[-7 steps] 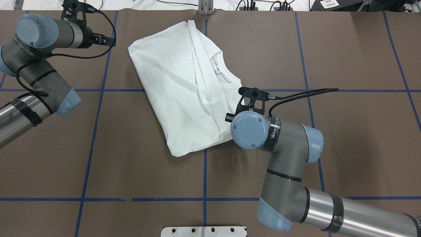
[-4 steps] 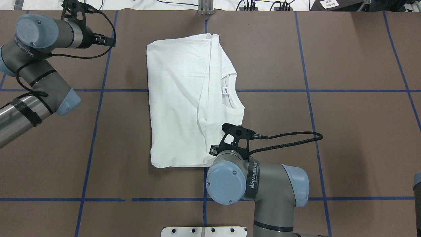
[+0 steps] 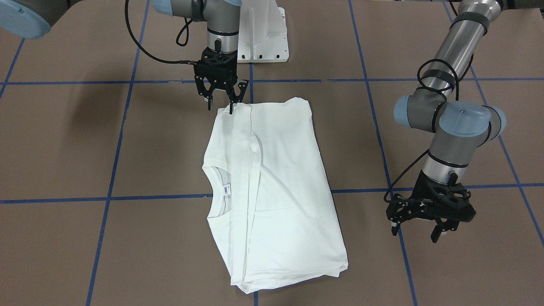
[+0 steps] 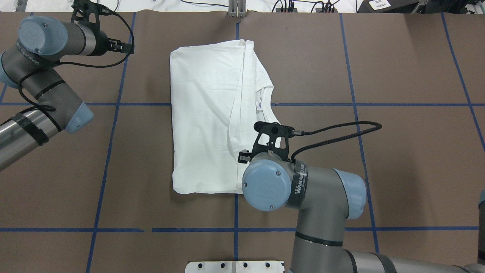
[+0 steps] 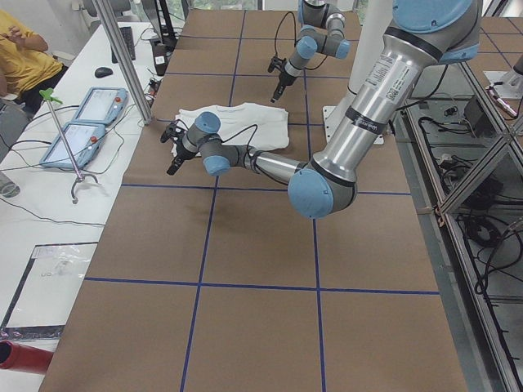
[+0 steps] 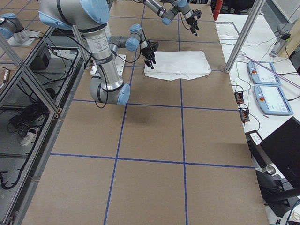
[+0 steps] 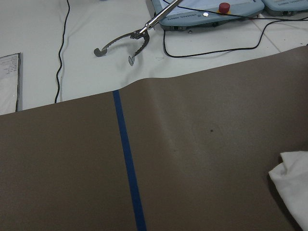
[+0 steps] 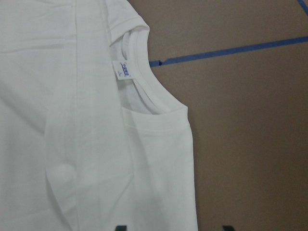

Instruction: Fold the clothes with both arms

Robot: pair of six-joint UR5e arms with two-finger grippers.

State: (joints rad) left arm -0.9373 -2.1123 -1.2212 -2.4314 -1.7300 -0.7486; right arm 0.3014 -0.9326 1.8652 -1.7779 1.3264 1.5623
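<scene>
The clothes are one white shirt (image 4: 206, 113), folded into a long rectangle and flat on the brown table, its neck label (image 4: 259, 105) facing up. In the front-facing view my right gripper (image 3: 221, 108) hangs open over the shirt (image 3: 276, 191) at its corner nearest the robot base, one fingertip at the hem. The right wrist view shows the neckline (image 8: 144, 91) and both fingertips (image 8: 120, 227) spread wide at the bottom edge. My left gripper (image 3: 418, 231) is open and holds nothing, hovering over bare table beside the shirt's far end.
A white metal stand (image 3: 261, 38) sits at the robot's edge of the table. Blue tape lines (image 4: 113, 151) grid the brown cover. Past the far edge, a reacher tool (image 7: 130, 45) and pendants (image 7: 211, 12) lie on a white bench.
The right arm swung the shirt's near end toward the robot, turning it square to the tape lines, then moved back over the corner. The left arm stayed still.
</scene>
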